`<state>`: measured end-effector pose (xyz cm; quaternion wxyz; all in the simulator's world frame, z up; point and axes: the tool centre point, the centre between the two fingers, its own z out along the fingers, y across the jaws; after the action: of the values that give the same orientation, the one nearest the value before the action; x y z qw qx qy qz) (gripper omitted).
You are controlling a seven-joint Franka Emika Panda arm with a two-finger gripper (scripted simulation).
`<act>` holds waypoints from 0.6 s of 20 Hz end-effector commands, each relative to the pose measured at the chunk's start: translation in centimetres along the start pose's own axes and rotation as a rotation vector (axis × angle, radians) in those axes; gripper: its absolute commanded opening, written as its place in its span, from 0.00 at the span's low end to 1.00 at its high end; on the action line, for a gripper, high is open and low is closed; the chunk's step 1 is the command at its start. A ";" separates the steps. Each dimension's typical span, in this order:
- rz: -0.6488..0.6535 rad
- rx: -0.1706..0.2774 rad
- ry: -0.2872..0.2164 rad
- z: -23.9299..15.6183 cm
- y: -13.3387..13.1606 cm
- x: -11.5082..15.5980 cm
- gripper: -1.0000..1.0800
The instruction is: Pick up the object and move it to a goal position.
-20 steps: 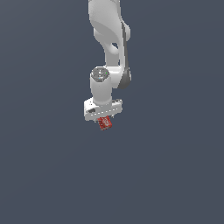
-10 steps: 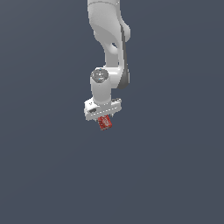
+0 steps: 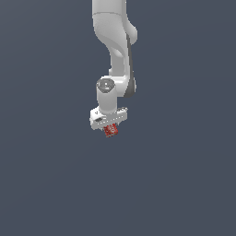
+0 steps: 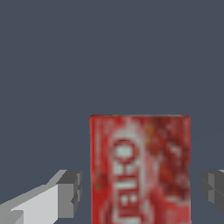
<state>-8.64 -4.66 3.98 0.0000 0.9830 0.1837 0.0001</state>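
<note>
The object (image 3: 110, 131) is a small red box with white lettering. In the exterior view it sits directly under my white gripper (image 3: 109, 127), partly covered by the hand. In the wrist view the object (image 4: 140, 170) stands between my two grey fingertips (image 4: 70, 192), with one fingertip on each side. A narrow strip of background shows between each fingertip and the box, so the jaws are open around it and not touching it. The box's lower part is cut off by the wrist view's edge.
The white arm (image 3: 115, 41) comes down from above in the exterior view. Everything else in both views is a plain dark blue-grey surface, with no other objects, edges or goal marker showing.
The hand has sunk very slightly over the red box, and the wrist joint has shifted a little. The box has stayed in the same place.
</note>
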 end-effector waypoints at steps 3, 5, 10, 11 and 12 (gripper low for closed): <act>-0.002 0.000 0.000 1.8 0.0 -0.1 0.96; -0.002 0.000 0.000 2.2 0.0 0.0 0.96; -0.002 0.000 0.000 2.4 0.0 0.0 0.00; -0.002 0.000 0.000 2.4 0.0 0.0 0.00; -0.002 0.000 0.000 2.4 0.0 0.0 0.00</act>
<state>-8.67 -4.71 1.61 0.0002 0.9829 0.1844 0.0001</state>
